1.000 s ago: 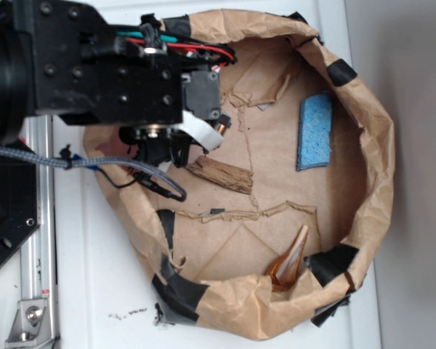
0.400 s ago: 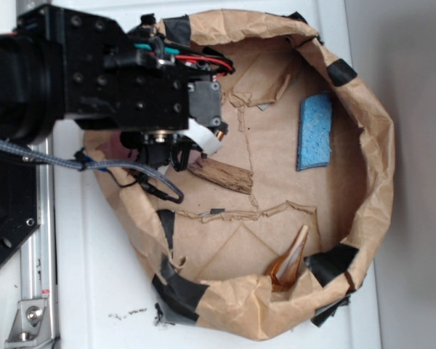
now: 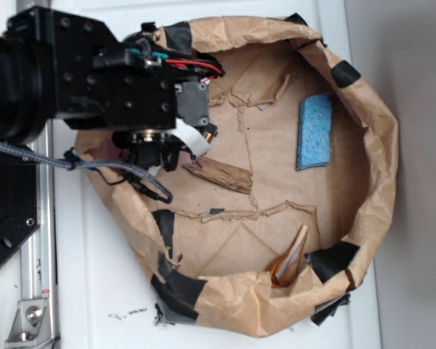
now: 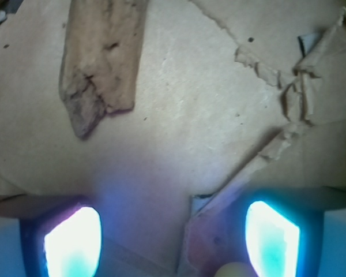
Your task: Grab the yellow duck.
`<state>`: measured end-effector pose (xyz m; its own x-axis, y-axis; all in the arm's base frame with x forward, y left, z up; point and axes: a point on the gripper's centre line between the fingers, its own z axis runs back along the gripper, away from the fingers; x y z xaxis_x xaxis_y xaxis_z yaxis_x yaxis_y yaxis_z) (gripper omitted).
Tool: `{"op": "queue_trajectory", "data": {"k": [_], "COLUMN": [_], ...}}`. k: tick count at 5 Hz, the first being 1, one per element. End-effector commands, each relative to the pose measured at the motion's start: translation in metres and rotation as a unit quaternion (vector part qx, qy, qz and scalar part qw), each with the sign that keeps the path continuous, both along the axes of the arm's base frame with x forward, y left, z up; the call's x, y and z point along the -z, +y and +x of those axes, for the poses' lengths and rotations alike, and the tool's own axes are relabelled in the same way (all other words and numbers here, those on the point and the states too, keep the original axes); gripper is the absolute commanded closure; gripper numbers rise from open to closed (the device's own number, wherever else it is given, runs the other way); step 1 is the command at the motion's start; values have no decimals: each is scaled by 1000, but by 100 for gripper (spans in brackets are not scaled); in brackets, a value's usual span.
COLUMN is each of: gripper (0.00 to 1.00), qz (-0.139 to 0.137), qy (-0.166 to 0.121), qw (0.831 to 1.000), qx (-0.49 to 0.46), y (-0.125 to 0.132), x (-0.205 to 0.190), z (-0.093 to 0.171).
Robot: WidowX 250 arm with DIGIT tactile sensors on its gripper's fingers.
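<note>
Black gripper [image 4: 173, 236] shifted left toward the paper rim, jaws wide, empty. Small glossy yellow duck [image 4: 235, 269] now peeks just beneath, beside 1 finger [image 4: 271, 236]: nearly lined up.

No text, label, brand, number or sign can be read in either view. The black arm housing [image 3: 94, 73] carries only screws and cables, and the brown paper basin [image 3: 378, 145] with its black tape patches [image 3: 178, 291] is plain. Some dark specks on the white table [image 3: 123, 316] may be dirt rather than print.
</note>
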<state>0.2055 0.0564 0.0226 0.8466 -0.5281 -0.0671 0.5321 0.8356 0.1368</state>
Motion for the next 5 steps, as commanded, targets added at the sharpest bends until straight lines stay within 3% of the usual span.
{"op": "queue_trajectory", "data": {"k": [1, 2, 5], "gripper": [0, 0, 0], "qz": [19, 40, 45], "qy": [2, 8, -12], "qw": [999, 998, 997], "qx": [-51, -44, -57], "y": [37, 41, 44], "x": [4, 5, -10], "z": [0, 6, -5]}}
